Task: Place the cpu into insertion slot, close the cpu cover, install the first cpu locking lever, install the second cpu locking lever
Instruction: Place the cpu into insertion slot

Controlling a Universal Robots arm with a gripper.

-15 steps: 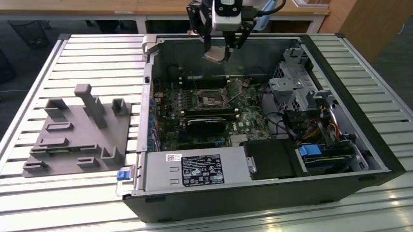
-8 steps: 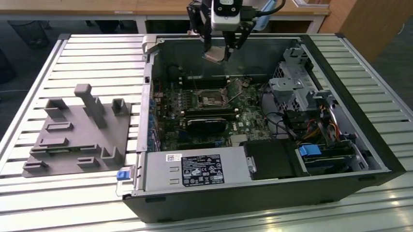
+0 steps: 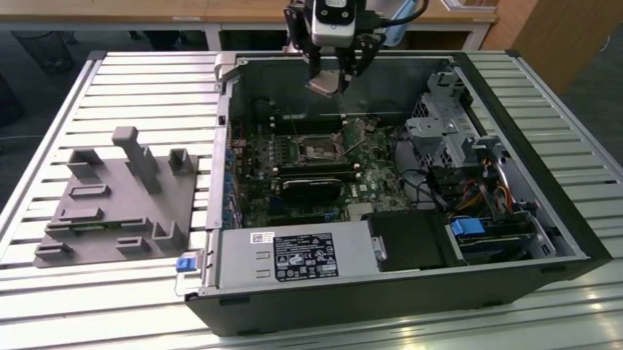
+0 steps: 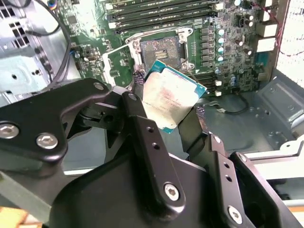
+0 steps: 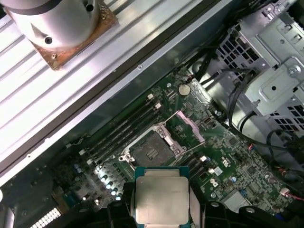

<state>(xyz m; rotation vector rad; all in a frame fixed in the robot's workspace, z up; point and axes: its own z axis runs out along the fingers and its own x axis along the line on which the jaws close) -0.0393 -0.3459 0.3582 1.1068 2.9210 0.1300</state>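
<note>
The gripper (image 3: 332,82) is hanging at the upper centre of the exterior view, above the open pc case (image 3: 409,299). It's pinching the cpu (image 4: 171,97) by two opposite edges (metal face showing to both wrist cams, green edge peeking out round it), so the jaws are standing wide, clamped on the chip. The cpu is sitting well above the mobo (image 3: 384,182), touching nothing but the gripper. It's approx over the insertion slot (image 5: 149,151) but not in it, and seems to be riding at a slight tilt in the exterior view. The slot is lying bare, dark centre showing, nothing seated. The cpu cover (image 5: 187,127) is standing swung open just beside the slot. I can't tell for certain where the two locking levers are sitting, but w/ the cover up neither can be latching it down, I reckon. Judging progress: the pick-up is looking done, and all four named steps are waiting, i.e. seating the cpu, closing the cover, 1st lever, 2nd lever. The grey fixture block (image 3: 107,211) is lying on the slatted table (image 3: 146,87) at the exterior view's left, well apart from the work
</note>
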